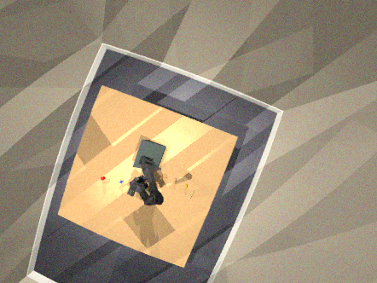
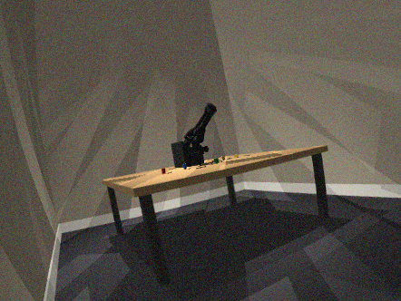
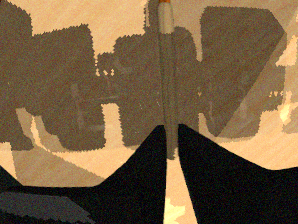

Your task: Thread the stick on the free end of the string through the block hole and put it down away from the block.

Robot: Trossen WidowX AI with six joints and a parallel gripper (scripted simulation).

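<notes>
From the top, the arm is reaching over the surface and covering much around the gripper. A blue object is lying near it, a red one farther out that same side; a yellow one is sitting across the arm.

In the exterior view, a green object is resting near the arm's foot, the gripper blending into darkness.

At the wrist, the gripper is clamping a thin stick, its orange tip pointing away; whether this is the string's stick, I cannot tell.
</notes>
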